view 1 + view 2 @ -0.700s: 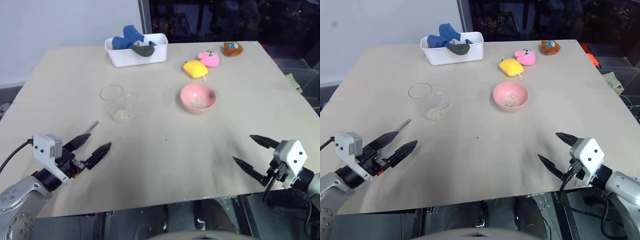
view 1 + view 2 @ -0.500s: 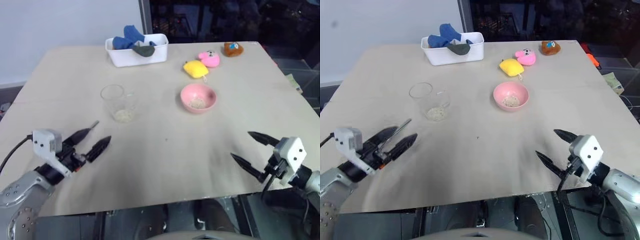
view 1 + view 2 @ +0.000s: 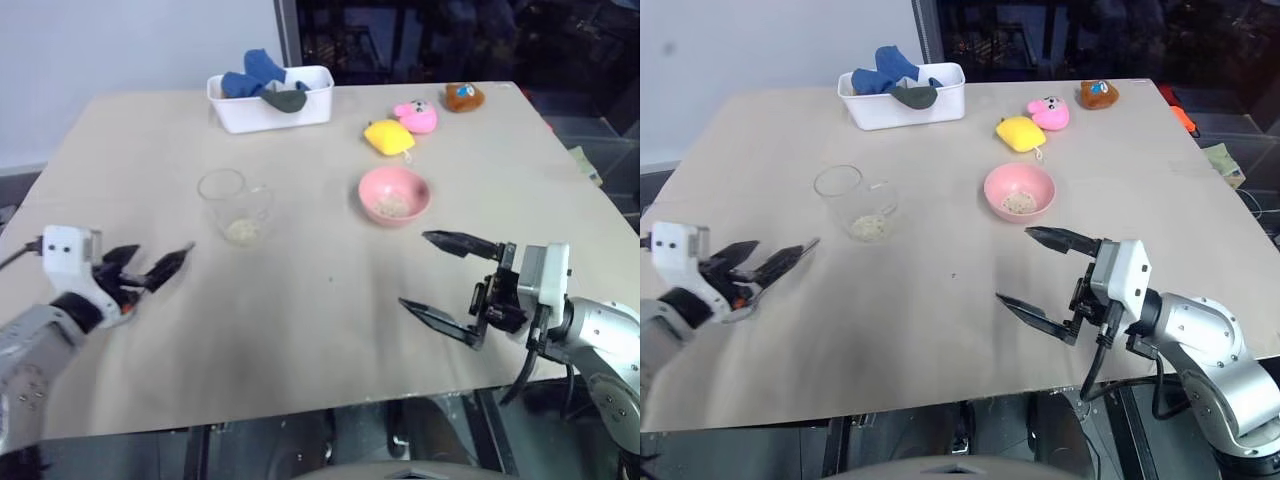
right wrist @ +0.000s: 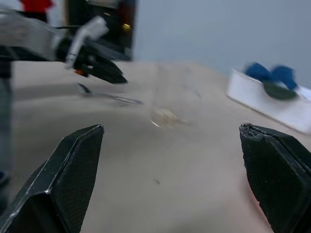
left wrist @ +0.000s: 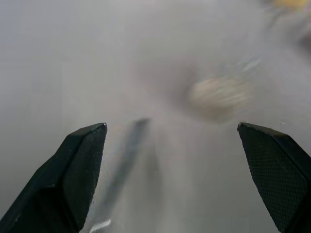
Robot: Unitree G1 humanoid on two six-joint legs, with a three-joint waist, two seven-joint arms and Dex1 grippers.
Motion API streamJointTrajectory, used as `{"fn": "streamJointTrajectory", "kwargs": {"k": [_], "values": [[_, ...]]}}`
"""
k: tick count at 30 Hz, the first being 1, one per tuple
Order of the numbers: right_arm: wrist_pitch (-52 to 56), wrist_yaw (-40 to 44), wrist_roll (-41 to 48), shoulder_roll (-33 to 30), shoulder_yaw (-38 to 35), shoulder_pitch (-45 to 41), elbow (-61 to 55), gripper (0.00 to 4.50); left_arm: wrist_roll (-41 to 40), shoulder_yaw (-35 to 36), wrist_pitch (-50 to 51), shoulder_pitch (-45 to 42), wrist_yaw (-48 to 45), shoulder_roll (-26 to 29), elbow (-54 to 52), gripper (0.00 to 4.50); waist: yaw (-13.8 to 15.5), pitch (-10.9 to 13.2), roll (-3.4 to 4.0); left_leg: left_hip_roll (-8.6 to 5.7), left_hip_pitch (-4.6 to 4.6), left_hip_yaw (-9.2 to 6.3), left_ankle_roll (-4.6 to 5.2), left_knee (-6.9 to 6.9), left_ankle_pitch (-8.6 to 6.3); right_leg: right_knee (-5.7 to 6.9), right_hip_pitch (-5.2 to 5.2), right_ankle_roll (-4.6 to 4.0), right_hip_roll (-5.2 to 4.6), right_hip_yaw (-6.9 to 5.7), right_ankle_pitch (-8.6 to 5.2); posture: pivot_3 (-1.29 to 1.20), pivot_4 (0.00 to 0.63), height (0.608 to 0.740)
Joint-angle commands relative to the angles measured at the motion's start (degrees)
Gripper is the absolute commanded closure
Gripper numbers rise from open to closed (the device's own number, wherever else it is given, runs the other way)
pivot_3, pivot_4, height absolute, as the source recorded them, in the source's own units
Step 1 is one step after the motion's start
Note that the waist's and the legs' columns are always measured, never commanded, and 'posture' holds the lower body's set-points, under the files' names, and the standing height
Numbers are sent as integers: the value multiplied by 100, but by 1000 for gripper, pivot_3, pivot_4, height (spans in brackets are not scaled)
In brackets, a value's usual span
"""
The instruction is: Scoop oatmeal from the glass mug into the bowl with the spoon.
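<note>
Layout: you've got the glass mug (image 3: pixel 853 205) left of centre on the table (image 3: pixel 940 330), the bowl (image 3: pixel 1019 192) well apart to its right. Prob set that way so the spoon travels sideways across bare table btwn them.
Oatmeal: small heap at the bottom of the glass mug (image 3: pixel 870 228); some flakes already lie in the bowl too.
Spoon: flat on the table (image 4: pixel 108 95), near-left of the mug, handle tip toward it; looks like it's parked there for your left arm to pick up.
Left gripper: fingers spread wide, grasping nothing (image 3: pixel 147 270); sits low over the table at the spoon's near end, pointing fwd and a bit down along the spoon.
Right gripper: also released, fingers far apart, empty (image 3: pixel 1040 270); arm is turned inward so it points left across the table, roughly level, toward the mug, near side of the bowl.
Clutter: white tub (image 3: pixel 272 100) w/ cloths and three plush toys (image 3: pixel 415 117) at the far edge, clear of your work lane.
</note>
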Motion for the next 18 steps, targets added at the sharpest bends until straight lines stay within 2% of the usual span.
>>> {"fn": "streamJointTrajectory", "kwargs": {"k": [1,6,11,14,18], "values": [[32,89,285,-81,17,-125,-323,0,348,-249,-186,-322,-1039,685,912,15,16,7,3,-2,-2,1,0,0,0,0,0,0,-4,-1,0,0,150,740],[51,215,511,-236,4,-235,-466,0,1077,-1320,-364,-1374,-1804,1219,2357,15,13,17,13,-6,-13,-3,-2,0,1,-6,-3,0,-8,-9,1,0,150,740],[54,120,481,-296,42,-358,-567,0,1822,-2358,-364,-2349,-2115,1183,3221,15,-11,25,5,-5,-16,-2,-16,0,9,-4,-5,-1,-5,-11,2,0,150,740],[22,28,301,-266,120,-336,-556,0,2177,-2812,-223,-2684,-2119,1039,3546,711,-6,26,3,-9,-18,-1,-25,0,15,-4,-6,-7,-3,-12,6,0,150,740],[-2,-20,196,-290,80,-232,-532,0,2320,-2893,-158,-2633,-2268,953,3659,2555,-6,24,6,-10,-16,1,-20,0,12,-3,-4,-1,-7,-8,3,0,150,740]]}}
